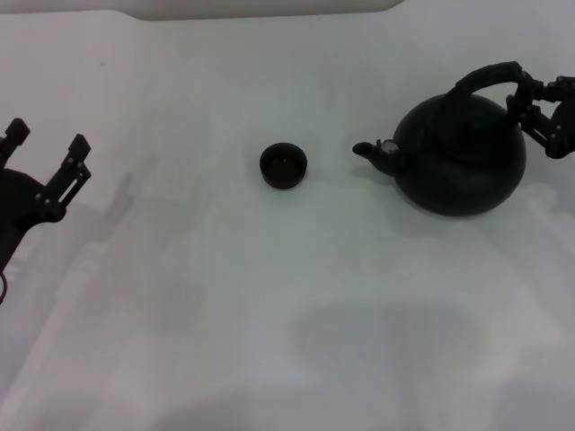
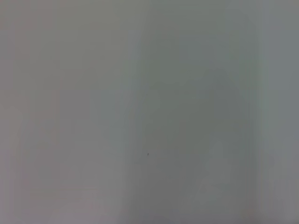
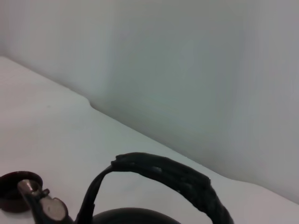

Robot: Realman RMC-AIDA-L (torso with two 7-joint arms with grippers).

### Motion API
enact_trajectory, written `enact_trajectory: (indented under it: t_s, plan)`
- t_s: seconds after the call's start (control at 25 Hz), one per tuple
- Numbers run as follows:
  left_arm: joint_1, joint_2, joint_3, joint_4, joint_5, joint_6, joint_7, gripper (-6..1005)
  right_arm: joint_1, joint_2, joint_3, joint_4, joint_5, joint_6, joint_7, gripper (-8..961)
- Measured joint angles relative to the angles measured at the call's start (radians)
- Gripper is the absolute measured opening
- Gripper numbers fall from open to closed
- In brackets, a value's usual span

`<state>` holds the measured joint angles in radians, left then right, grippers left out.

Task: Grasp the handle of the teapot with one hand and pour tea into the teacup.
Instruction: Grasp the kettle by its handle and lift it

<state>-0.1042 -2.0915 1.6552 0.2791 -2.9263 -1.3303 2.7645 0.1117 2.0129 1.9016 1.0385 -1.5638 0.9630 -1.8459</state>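
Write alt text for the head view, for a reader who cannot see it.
A round black teapot stands on the white table at the robot's right, its spout aimed at a small dark teacup near the middle, a gap between them. The right gripper is at the far end of the arched handle. The left gripper, fingers apart, is off to the left.

White table [image 1: 225,314] — teacup [image 1: 283,166] mid-surface, teapot [image 1: 458,162] well apart, spout toward it.

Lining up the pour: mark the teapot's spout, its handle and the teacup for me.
spout [image 1: 365,149], head view, on its tip facing the cup.
handle [image 3: 177,175], right wrist view, on the ribbed top of the arch.
teacup [image 1: 283,166], head view, on its dark inside.
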Motion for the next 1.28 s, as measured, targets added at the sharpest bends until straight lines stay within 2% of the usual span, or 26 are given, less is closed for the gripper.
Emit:
enact_trajectory:
  t_s: [0.12,0.32,0.44,0.88,1.28]
  plan:
    - [0.000,0.001,0.000,0.000,0.001,0.000,0.000,872,-0.005,0.001,-0.007,0.000,0.008,-0.006,-0.008,272]
    - [0.000,0.002,0.000,-0.009,0.001,-0.007,0.000,718,-0.005,0.001,-0.007,0.000,0.012,-0.006,-0.027,188]
    - [0.000,0.002,0.000,-0.010,0.001,-0.007,0.000,722,0.000,0.001,-0.008,-0.008,0.025,-0.002,-0.046,138]
    - [-0.003,0.002,0.000,-0.011,0.001,-0.003,0.000,722,0.003,0.003,-0.023,-0.069,0.173,-0.017,-0.176,130]
    - [0.007,0.002,0.013,-0.019,0.003,-0.008,0.000,707,0.003,0.005,-0.048,-0.075,0.255,-0.041,-0.189,112]
